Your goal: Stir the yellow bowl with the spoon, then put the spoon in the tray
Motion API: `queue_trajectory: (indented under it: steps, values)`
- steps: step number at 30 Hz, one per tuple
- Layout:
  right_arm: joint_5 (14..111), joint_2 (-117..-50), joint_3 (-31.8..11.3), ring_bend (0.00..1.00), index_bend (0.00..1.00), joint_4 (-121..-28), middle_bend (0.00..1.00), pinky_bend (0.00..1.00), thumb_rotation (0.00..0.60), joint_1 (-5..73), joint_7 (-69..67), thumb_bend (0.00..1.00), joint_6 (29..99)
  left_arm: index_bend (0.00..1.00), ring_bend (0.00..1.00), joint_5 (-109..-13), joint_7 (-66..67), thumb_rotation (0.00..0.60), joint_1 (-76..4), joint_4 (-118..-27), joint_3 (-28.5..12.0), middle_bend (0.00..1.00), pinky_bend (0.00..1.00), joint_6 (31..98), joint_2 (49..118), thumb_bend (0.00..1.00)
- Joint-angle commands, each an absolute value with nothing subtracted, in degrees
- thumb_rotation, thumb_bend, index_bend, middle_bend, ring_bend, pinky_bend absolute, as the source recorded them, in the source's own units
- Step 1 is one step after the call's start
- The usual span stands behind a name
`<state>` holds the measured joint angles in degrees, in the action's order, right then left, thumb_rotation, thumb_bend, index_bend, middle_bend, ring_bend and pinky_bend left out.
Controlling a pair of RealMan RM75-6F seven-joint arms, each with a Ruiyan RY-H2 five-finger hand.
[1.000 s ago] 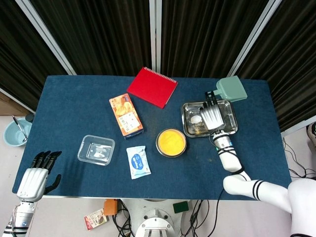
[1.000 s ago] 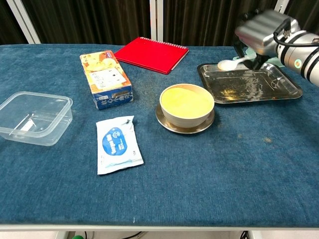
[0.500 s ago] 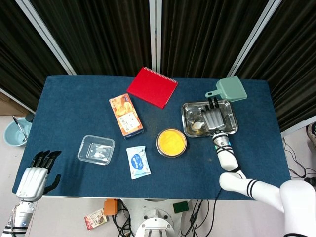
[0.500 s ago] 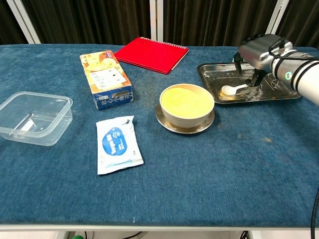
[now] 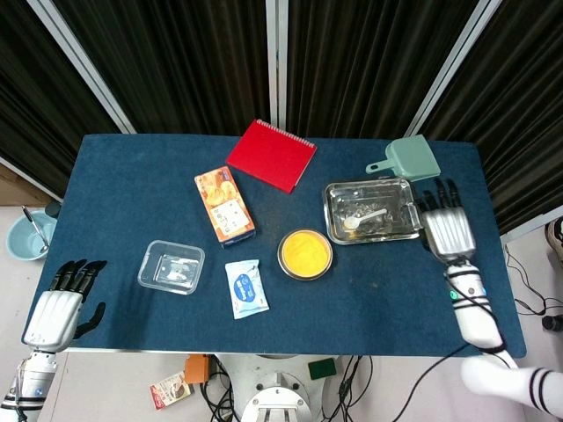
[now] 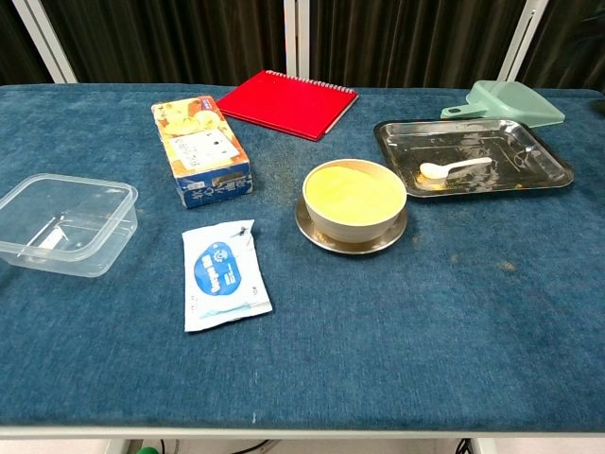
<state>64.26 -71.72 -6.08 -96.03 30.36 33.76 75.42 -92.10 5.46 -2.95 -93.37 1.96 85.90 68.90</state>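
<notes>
The left hand [image 5: 54, 303] hung off the table's near left corner, fingers spread and holding nothing. On the blue table [image 6: 397, 322] sat a clear plastic box [image 6: 62, 222], then an orange carton [image 6: 201, 151], a white packet [image 6: 224, 274] and a red notebook [image 6: 287, 102]. The yellow bowl [image 6: 354, 198] stood on a metal saucer near the middle. Right of it, the white spoon [image 6: 455, 168] lay flat inside the steel tray [image 6: 553, 161], with a green scoop [image 6: 510, 101] just behind. The right hand [image 5: 449, 229] hovered beside the tray's right edge, fingers spread and empty.
</notes>
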Motion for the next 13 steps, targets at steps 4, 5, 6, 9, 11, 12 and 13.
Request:
queue_trajectory:
  steps: [4,5,6,9,11,12,13]
  values:
    - [82.19,-67.20,5.05,0.00,0.09,-95.40,0.10,0.00,0.600,14.14,12.48,0.36,90.73,0.11,0.07,-92.64,6.70,0.600,-2.79,-93.97,1.62,0.14,0.10,87.13,68.76,0.39]
    - [83.56,-67.45,6.03,0.00,0.05,-94.50,0.08,0.00,0.600,12.89,10.92,0.36,91.70,0.11,0.07,-92.80,7.09,0.600,-2.66,-94.05,1.55,0.14,0.09,87.56,68.81,0.39]
    - [84.75,-67.76,6.77,0.00,0.02,-93.61,0.05,0.00,0.600,11.72,9.40,0.36,92.69,0.11,0.07,-93.01,7.62,0.600,-2.49,-94.05,1.44,0.14,0.09,88.14,68.92,0.39]
    - [87.61,-69.09,8.11,0.00,0.00,-90.81,0.03,0.00,0.600,8.77,5.38,0.37,95.17,0.11,0.07,-93.50,9.52,0.600,-1.92,-93.94,1.12,0.13,0.09,89.81,69.24,0.39]
    - [89.00,-69.75,8.52,0.00,0.00,-89.62,0.03,0.00,0.600,7.40,3.70,0.37,96.12,0.11,0.07,-93.19,10.11,0.600,-1.66,-94.32,1.01,0.13,0.09,90.15,68.79,0.39]
    - [89.63,-69.93,8.52,0.00,0.00,-89.29,0.03,0.00,0.600,7.11,3.24,0.37,96.33,0.11,0.07,-92.91,10.25,0.600,-1.58,-94.48,0.93,0.13,0.09,90.16,68.53,0.39]
    - [90.33,-70.11,8.46,0.00,0.00,-89.00,0.03,0.00,0.600,6.85,2.73,0.37,96.42,0.11,0.07,-92.49,10.51,0.600,-1.48,-94.68,0.81,0.13,0.09,90.17,68.17,0.39]
